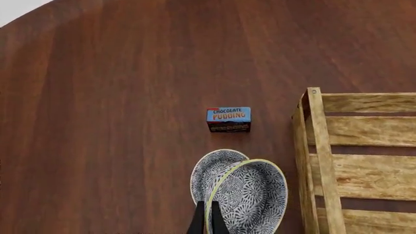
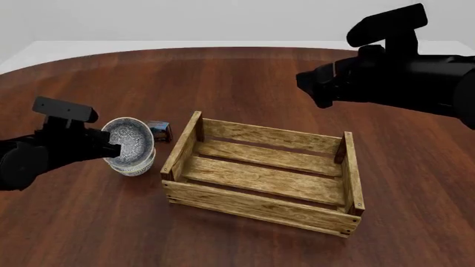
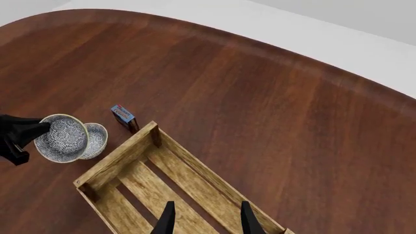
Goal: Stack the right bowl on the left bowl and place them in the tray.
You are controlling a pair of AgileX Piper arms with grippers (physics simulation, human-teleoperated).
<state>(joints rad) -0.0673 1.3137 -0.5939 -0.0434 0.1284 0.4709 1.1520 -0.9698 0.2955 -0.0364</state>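
Note:
My left gripper [image 1: 208,222] [image 2: 111,148] is shut on the rim of a patterned bowl with a yellow-green edge [image 1: 252,195] [image 2: 128,139]. That bowl is tilted and lifted over a second patterned bowl [image 1: 215,166] [image 2: 137,165], which rests on the table; whether they touch I cannot tell. The wooden slatted tray [image 2: 260,177] [image 1: 354,161] [image 3: 140,183] stands just right of the bowls with nothing in it. My right gripper [image 3: 206,222] [image 2: 313,89] hangs open high above the tray's far side, holding nothing. In the right wrist view both bowls [image 3: 62,138] [image 3: 97,140] show beside the tray's corner.
A small blue-and-red chocolate pudding box [image 1: 229,119] [image 2: 160,130] [image 3: 123,117] stands just behind the bowls, near the tray's far left corner. The brown table's [image 2: 237,78] rounded far edge borders a white floor.

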